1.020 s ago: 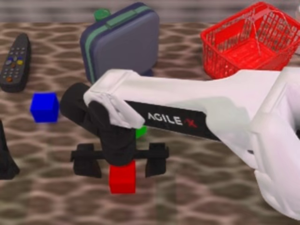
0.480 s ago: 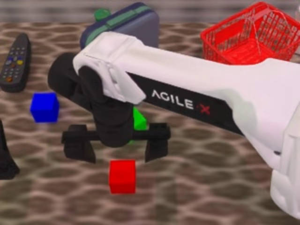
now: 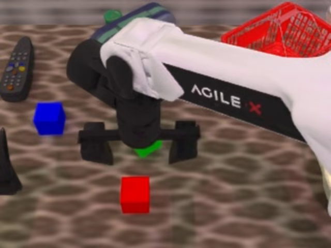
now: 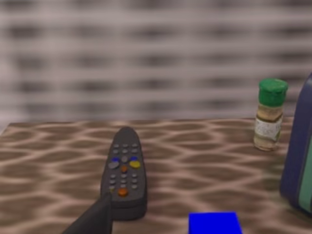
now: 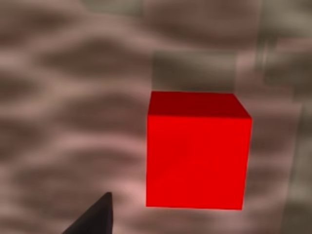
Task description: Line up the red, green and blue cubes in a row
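Observation:
The red cube (image 3: pixel 135 194) (image 5: pixel 197 151) rests alone on the table near the front. My right gripper (image 3: pixel 139 147) hangs open just behind it, straddling the green cube (image 3: pixel 148 150), which is mostly hidden under the wrist. One dark fingertip (image 5: pixel 95 217) shows in the right wrist view, apart from the red cube. The blue cube (image 3: pixel 49 118) (image 4: pixel 214 223) sits at the left. My left gripper (image 3: pixel 6 173) is parked at the left edge, open and holding nothing, with one finger (image 4: pixel 92 219) showing in its wrist view.
A black remote (image 3: pixel 18 67) (image 4: pixel 124 170) lies at the back left. A dark blue case (image 3: pixel 132 18) (image 4: pixel 300 161) and a green-capped spice bottle (image 3: pixel 111 15) (image 4: pixel 269 114) stand at the back. A red wire basket (image 3: pixel 289 26) is at the back right.
My right gripper has lifted off the red cube and moved back over the green cube. The red cube stays where it was set down. The left arm has not moved.

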